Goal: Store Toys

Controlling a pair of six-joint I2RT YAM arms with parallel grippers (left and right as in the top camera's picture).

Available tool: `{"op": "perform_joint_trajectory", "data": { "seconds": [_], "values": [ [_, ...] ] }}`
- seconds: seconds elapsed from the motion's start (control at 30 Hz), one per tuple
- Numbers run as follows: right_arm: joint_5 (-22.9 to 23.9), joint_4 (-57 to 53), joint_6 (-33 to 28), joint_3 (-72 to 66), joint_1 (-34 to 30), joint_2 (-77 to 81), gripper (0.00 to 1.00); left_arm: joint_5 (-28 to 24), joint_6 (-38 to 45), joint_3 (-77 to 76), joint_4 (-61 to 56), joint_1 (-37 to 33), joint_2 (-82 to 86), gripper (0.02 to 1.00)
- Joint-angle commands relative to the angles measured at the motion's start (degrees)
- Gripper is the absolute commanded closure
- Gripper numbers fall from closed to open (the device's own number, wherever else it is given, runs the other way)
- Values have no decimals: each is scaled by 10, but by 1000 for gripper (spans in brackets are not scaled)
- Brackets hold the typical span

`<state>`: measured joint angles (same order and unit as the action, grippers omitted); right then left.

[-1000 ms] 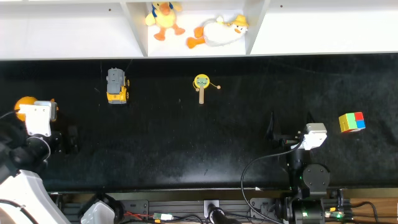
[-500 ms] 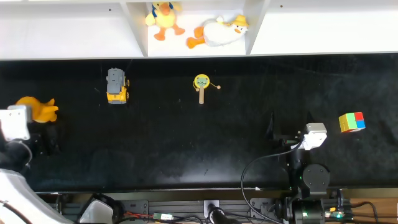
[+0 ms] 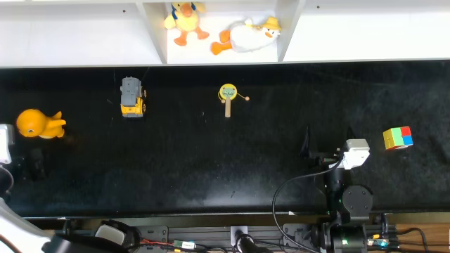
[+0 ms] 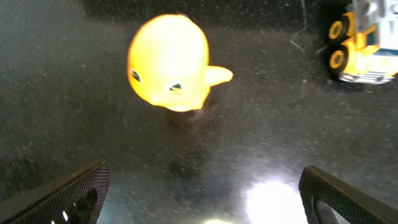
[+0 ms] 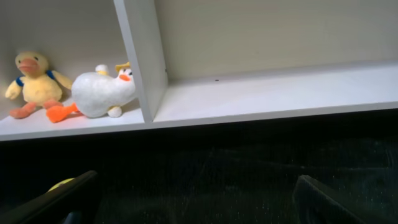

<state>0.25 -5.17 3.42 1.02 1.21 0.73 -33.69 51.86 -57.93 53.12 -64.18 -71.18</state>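
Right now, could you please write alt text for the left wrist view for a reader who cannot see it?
An orange toy duck sits on the black table just ahead of the left gripper, whose open fingers hold nothing. A yellow toy truck stands on the table off to one side of the duck.

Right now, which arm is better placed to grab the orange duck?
Left. Its open gripper has the orange duck right in front of it; the right gripper sits far across the table, facing the shelf.
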Motion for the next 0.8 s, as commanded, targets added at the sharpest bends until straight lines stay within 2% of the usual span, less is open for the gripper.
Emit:
{"op": "perform_joint_trajectory", "data": {
  "seconds": [0.03,0.23,0.5,0.8],
  "values": [
    [0,3,4,-5,-1,-5,5,1,54,-23,-17,-3,-25,27],
    [0,3,4,-5,-1,-5,7,-17,83,-23,-41,5,-45,25],
    [0,3,4,-5,-1,-5,7,-18,82,-23,-110,33,-93,20],
    [0,3,5,-5,-1,-5,5,-44,82,-23,-113,52,-111,20]
  ]
}}
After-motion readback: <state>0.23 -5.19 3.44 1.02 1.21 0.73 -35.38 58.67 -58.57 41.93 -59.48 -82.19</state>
